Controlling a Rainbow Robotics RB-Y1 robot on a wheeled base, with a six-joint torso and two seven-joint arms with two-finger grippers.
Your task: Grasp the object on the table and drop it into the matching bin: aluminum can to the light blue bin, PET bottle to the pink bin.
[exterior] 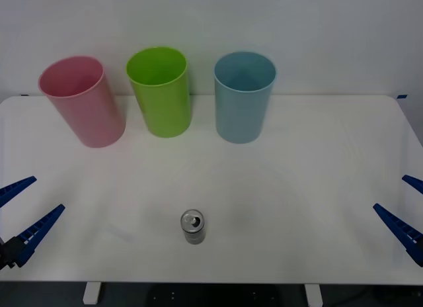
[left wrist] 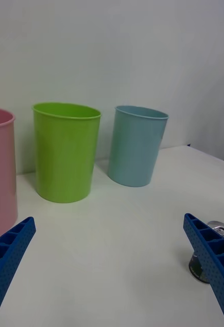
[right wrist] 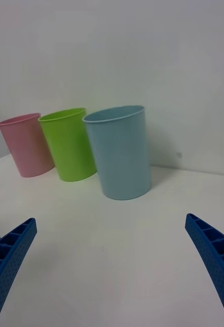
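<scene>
Pincers both sat wide apart and empty at the near corners of the tabletop [exterior: 310,155]. My left pincer [exterior: 23,208] hung off the left edge, fingers spread, pointing inward and away from me. Far row, left to right: pink bin [exterior: 82,102], lime green bin [exterior: 160,92], light blue bin [exterior: 243,96], all upright and standing clear of one another.

Aluminum can [exterior: 193,227] stood upright near the front edge, pull-tab top facing up, long axis vertical. It sat well short of the bins, roughly in line with the gap between green and light blue, slightly left of the tabletop's middle. From the left wrist view the can [left wrist: 209,253] appeared close beside one of my left fingers [left wrist: 211,255], partly hidden behind it, so it lay inward and a little ahead of that pincer.

My right pincer [exterior: 403,214] waited off the right edge, fingers likewise spread, with nothing between them.

Judgement: left pincer looked the nearer of the two, though not by much. Upright axis called for a side approach, fingers closing across the can's wall. Light blue bin lay beyond the can and to its right, so the carry would run forward and rightward.
</scene>
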